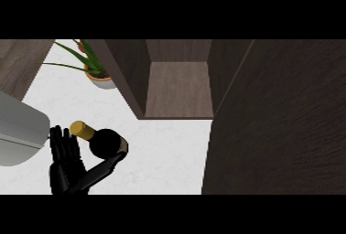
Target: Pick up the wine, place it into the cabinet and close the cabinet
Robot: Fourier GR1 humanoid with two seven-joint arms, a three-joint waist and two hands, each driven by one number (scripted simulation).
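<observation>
The wine bottle (107,142) is dark with a gold cap and stands on the white counter (162,151), left of the cabinet's front. My left hand (67,165) comes up from the lower left right beside it. Its fingers (63,145) stand straight along the left of the neck, and the thumb reaches to the bottle's lower right side. The fingers are not curled round the bottle. The cabinet (179,89) is open, showing a bare wooden shelf. Its door (277,123) swings out at the right, large and near. My right hand does not show.
A potted plant (98,75) with long green leaves stands at the back, left of the cabinet's side wall. A large grey rounded shape (20,130) fills the left edge, next to my fingers. A wooden panel (20,59) lies at the top left.
</observation>
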